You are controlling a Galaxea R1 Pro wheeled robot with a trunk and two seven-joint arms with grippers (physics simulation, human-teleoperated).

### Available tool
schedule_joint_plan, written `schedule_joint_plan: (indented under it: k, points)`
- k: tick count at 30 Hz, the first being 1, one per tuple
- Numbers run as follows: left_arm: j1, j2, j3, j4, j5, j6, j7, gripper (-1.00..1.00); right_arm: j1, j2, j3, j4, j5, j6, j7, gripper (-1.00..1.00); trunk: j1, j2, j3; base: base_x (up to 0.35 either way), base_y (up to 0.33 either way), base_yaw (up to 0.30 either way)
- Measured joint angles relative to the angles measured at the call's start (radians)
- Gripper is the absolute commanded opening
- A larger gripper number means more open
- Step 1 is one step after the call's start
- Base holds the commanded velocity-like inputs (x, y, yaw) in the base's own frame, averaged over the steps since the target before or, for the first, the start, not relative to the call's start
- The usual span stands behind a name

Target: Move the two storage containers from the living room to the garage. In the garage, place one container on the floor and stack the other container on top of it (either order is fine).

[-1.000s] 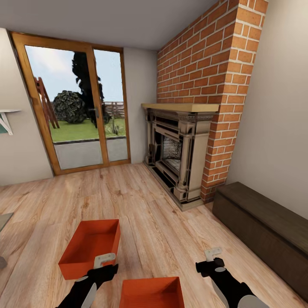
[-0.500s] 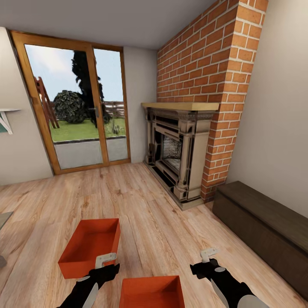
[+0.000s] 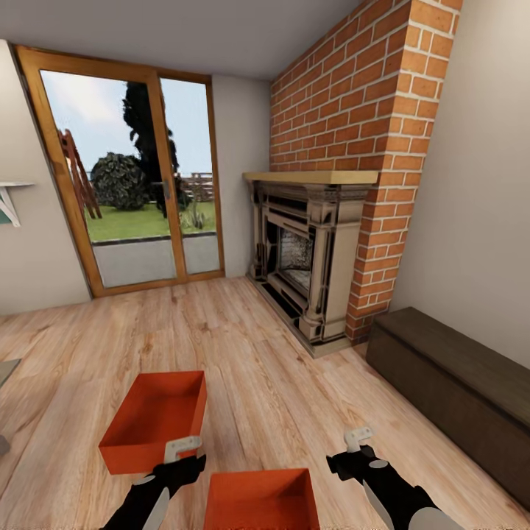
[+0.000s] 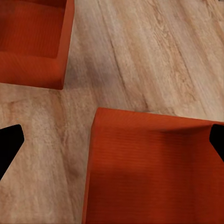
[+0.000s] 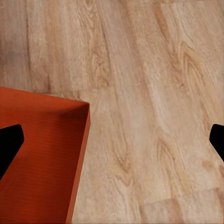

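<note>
Since a second ago the right gripper (image 3: pixel 358 440) has slid slightly left toward the near storage container (image 3: pixel 261 500) at bottom centre, suggesting the grasp is being lined up. The left gripper (image 3: pixel 181 447) hovers between it and the far storage container (image 3: pixel 156 419), lower left. Both grippers are spread and empty. The bins are red-orange, open-topped, thin-walled, on wood planks (image 3: pixel 280 397).

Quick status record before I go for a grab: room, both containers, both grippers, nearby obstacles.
room: living room, wood-plank floor
far container: on floor, empty, ahead of left gripper
near container: on floor, empty, between the arms, apart from the far one
left gripper: open, holding nothing
right gripper: open, holding nothing, over bare floor
obstacles: dark chest to the right, fireplace ahead
</note>
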Motion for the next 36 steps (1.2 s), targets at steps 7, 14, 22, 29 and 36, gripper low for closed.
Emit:
schedule_joint_plan:
  k: [7, 14, 22, 29, 36]
  points:
    - [0.000, -0.001, 0.000, 0.000, 0.000, -0.012, 0.000, 1.00, 0.000, 0.000, 0.000, 0.000, 0.000, -0.001, 0.000, 1.00, 0.027, -0.049, -0.033, 0.000, 0.000, 0.001]
    - [0.000, -0.001, 0.000, 0.000, 0.000, -0.012, 0.000, 1.00, 0.000, 0.000, 0.000, 0.000, 0.000, -0.001, 0.000, 1.00, 0.054, -0.098, -0.066, 0.000, 0.000, 0.000]
    - [0.000, -0.001, 0.000, 0.000, 0.000, -0.012, 0.002, 1.00, 0.000, 0.000, 0.000, 0.000, 0.000, -0.001, 0.000, 1.00, 0.084, -0.154, -0.104, 0.000, 0.000, 0.000]
    - [0.000, -0.001, 0.000, 0.000, -0.001, -0.012, 0.005, 1.00, 0.000, -0.001, -0.001, 0.000, 0.000, -0.001, 0.000, 1.00, 0.111, -0.203, -0.138, 0.000, 0.000, 0.000]
    - [0.000, -0.011, -0.001, 0.000, -0.002, -0.009, 0.104, 1.00, 0.000, -0.006, -0.001, 0.000, 0.000, -0.014, 0.000, 1.00, 0.138, -0.252, -0.171, 0.000, 0.000, 0.000]
